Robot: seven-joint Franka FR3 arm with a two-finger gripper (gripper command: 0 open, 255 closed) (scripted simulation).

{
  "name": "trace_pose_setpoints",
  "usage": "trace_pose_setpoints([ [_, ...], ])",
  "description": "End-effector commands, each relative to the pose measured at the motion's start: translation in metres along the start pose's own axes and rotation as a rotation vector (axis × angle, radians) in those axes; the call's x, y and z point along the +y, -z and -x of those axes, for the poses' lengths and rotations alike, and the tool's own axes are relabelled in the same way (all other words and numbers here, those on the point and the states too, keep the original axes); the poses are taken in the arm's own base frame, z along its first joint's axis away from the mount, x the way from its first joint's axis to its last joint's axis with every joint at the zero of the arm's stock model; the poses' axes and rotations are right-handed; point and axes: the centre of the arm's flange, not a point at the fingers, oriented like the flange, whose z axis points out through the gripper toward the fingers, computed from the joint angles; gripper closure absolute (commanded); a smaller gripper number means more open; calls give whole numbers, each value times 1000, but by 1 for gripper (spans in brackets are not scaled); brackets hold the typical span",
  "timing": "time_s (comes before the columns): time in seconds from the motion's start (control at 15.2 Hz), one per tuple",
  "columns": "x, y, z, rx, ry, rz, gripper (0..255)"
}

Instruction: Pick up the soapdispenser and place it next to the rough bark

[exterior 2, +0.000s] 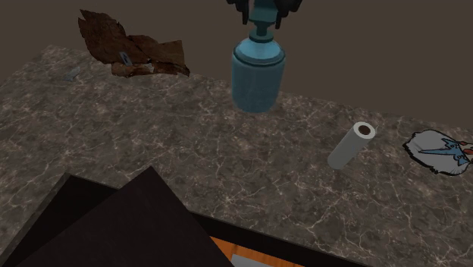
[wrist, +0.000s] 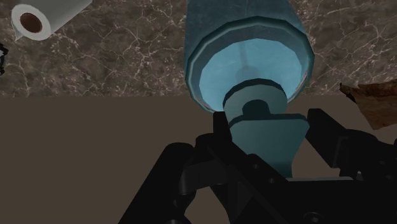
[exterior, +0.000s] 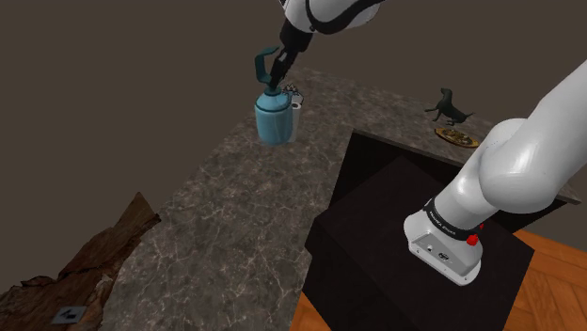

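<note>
> Claw status?
The gripper [wrist: 267,124] is clamped on the teal soap dispenser [exterior: 274,120] by its pump head. The bottle's upright at the dark veined counter [exterior: 235,216] edge — can't tell if it's touching.
> And the bark [exterior 2: 133,49]?
Further along that same edge, well apart.

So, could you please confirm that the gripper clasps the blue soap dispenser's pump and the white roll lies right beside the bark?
Not quite: the white roll lies apart from the bark, on the soap dispenser's other side, as the second exterior view shows. The gripper does clasp the pump.
</note>
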Motion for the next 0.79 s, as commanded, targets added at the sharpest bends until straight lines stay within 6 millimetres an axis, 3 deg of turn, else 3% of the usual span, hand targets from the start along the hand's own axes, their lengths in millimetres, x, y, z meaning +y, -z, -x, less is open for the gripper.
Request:
trace_pose_setpoints([
  [0.0, 0, 11, -3, 1, 0, 0, 255],
  [0.73, 0, 66, -20, 1, 0, 0, 255],
])
